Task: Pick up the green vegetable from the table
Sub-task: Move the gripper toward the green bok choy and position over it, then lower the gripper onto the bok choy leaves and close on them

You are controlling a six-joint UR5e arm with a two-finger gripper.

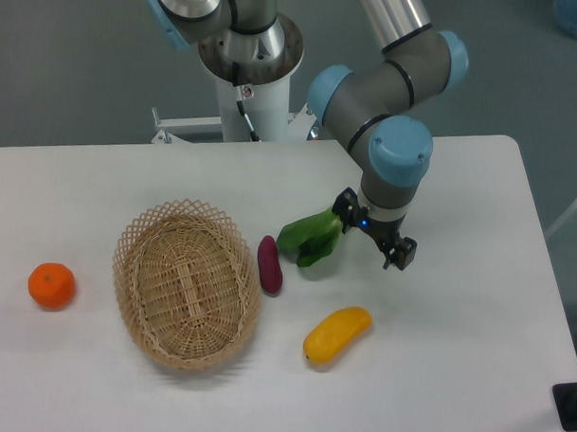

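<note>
Your end effector [373, 232] is hanging right of centre, fingers spread apart and gripping nothing, over the stalk end of the green vegetable [309, 238], which is lying on the white bench [475, 308]. If you are closing off-centre, the leaves may be slipping toward the purple piece [269, 264]. Grey floor is lying behind.

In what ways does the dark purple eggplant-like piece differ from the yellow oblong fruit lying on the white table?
The dark purple eggplant-like piece is smaller and slimmer; the yellow oblong fruit is thicker and longer. The purple piece lies nearly upright in the picture, while the yellow fruit lies slanted. The purple piece lies close beside the woven wicker basket; the yellow fruit lies apart from it, nearer the front edge. Both rest flat on the white table, untouched by the gripper.
</note>
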